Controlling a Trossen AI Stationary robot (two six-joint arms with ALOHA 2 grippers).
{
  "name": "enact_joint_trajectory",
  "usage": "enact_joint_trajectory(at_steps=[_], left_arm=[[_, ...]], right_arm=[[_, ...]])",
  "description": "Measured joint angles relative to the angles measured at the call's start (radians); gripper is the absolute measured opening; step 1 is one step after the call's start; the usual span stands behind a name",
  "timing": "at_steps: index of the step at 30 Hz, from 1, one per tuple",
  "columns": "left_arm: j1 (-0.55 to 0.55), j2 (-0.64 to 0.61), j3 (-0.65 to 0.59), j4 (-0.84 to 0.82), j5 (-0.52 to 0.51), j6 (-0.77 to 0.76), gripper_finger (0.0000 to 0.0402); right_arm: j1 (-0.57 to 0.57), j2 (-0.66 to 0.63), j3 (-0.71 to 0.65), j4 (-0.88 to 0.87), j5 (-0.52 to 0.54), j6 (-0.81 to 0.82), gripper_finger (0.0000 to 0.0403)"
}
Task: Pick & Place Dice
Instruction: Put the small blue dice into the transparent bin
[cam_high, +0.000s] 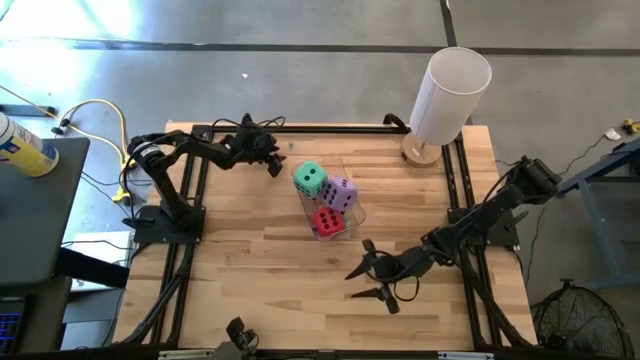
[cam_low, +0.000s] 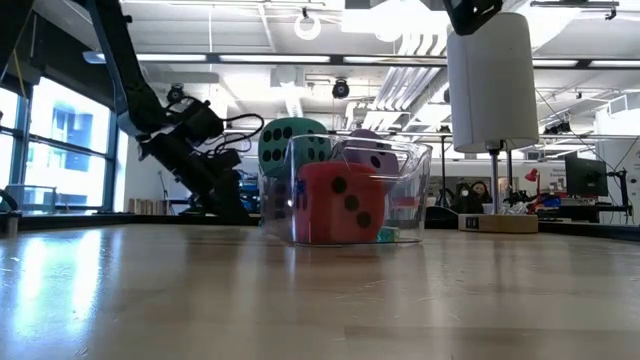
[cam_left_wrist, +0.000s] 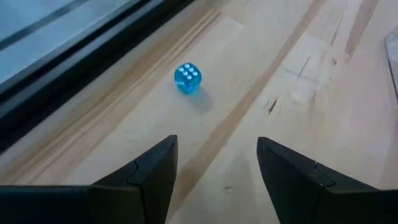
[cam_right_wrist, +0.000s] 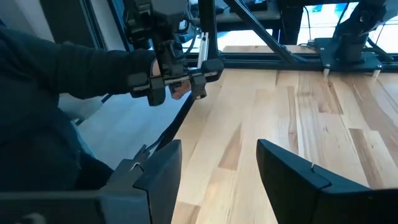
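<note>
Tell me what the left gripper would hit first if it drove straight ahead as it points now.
Probably the small blue die, lying on the table just ahead of the open left gripper; depth is unclear.

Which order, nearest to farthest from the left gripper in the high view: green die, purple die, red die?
Left gripper sits at the table's far-left part.
1. Green die: nearest, at the bin's far end.
2. Purple die: middle, toward the right.
3. Red die: farthest, at the bin's near end.
</note>
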Motion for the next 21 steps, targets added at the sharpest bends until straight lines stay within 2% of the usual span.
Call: enact_joint_trajectory(at_steps=[7,15,21], left_arm=[[0.0,0.0,0.001,0.046,-0.001,0.005,0.0213],[0.0,0.0,0.012,0.082,-0.03,-0.137,0.0213],[0.001,0.0,0.079,0.032,-0.072,-0.229,0.0213]], right_arm=[[0.0,0.0,0.0,0.047,0.0,0.007,0.0199],[0.001,0.0,0.0,0.125,0.0,0.056,0.0199],[0.01,0.0,0.0,0.124,-0.004,0.055,0.0199]])
